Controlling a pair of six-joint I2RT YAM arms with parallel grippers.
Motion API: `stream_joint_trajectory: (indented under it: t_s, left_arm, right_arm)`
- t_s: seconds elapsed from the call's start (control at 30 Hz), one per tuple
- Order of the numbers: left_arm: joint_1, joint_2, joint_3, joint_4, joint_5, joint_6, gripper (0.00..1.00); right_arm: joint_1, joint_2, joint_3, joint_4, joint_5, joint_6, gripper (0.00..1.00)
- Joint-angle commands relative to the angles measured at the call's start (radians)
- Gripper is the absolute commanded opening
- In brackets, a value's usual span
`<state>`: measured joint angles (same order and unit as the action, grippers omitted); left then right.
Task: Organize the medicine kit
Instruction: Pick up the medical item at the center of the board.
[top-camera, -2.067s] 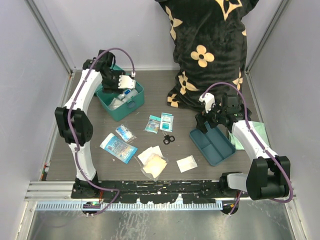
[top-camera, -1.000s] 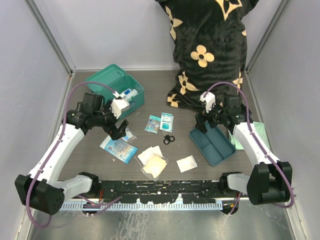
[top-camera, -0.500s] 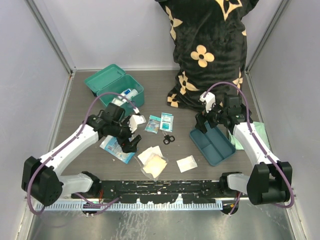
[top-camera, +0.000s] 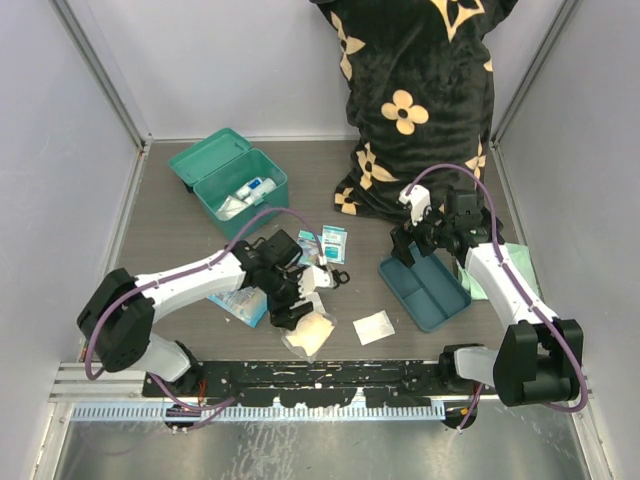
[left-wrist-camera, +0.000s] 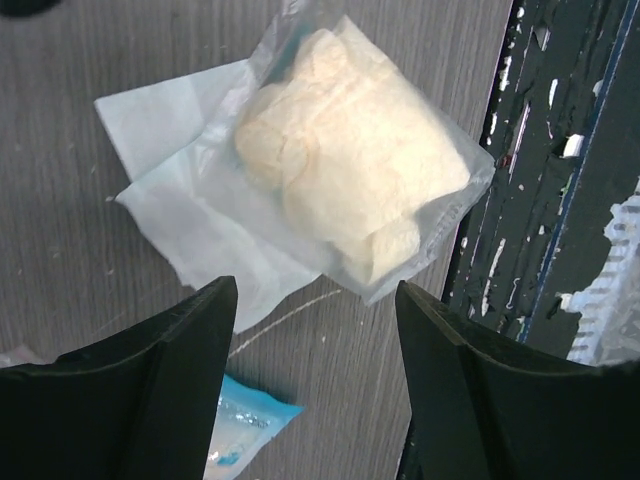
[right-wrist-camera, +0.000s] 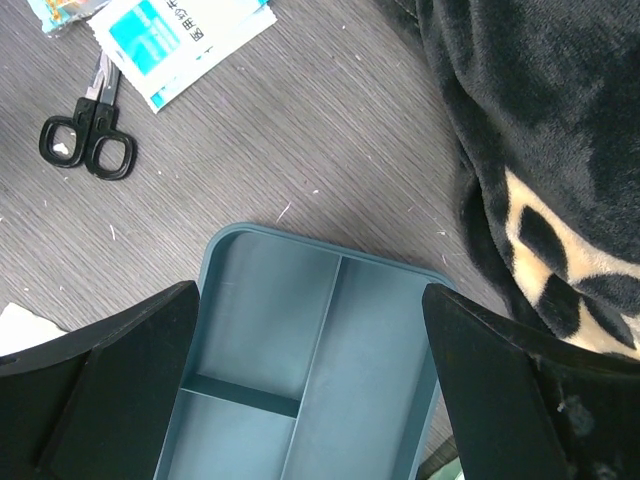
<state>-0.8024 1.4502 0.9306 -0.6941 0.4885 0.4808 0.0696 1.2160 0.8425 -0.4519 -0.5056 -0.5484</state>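
- Contact is not yet made: the left gripper (left-wrist-camera: 312, 300) is held with its fingers spread and nothing between them, just above a clear pack of folded cream gloves.
- The pack is seen lying partly over a flat white sachet (left-wrist-camera: 165, 190), close to the black rail (left-wrist-camera: 540, 200) at the near edge of the desk (left-wrist-camera: 80, 60). A blue packet (left-wrist-camera: 240, 430) shows below the fingers.
- The step in hand is judged to be the pickup of the pack. The bulging middle should be straddled, since thin film caught at an edge would probably slip.
- The sachet underneath is best kept out of the pinch, and room should be left for the finger on the rail side.
- The medicine kit (top-camera: 262, 215) is seen with its lid open at the far left of the desk, well apart from the pack, with items inside.
- The right gripper (right-wrist-camera: 310, 300) is spread wide and empty above a divided blue tray (right-wrist-camera: 330, 330), with scissors (right-wrist-camera: 85, 145) nearby.
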Motion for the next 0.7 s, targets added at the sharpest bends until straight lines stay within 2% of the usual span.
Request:
stream_joint_trajectory:
  t_s: [0.0, 0.17, 0.47, 0.67]
  left_arm:
    - [-0.07, 0.037, 0.008, 0.061, -0.033, 0.046, 0.65]
    - [-0.144, 0.063, -0.004, 0.063, -0.059, 0.076, 0.6]
    - [-0.22, 0.099, -0.047, 0.141, -0.197, 0.111, 0.68]
    - [-0.281, 0.107, -0.095, 0.179, -0.297, 0.154, 0.59]
  right_arm:
    - [-0.003, 0.008, 0.021, 0.012, 0.014, -0.016, 1.0]
    - [-0.002, 0.007, 0.022, 0.012, 0.016, -0.02, 1.0]
    - [-0.002, 0.005, 0.018, 0.011, 0.02, -0.024, 1.0]
    - [-0.002, 0.012, 0.021, 0.008, 0.022, -0.025, 1.0]
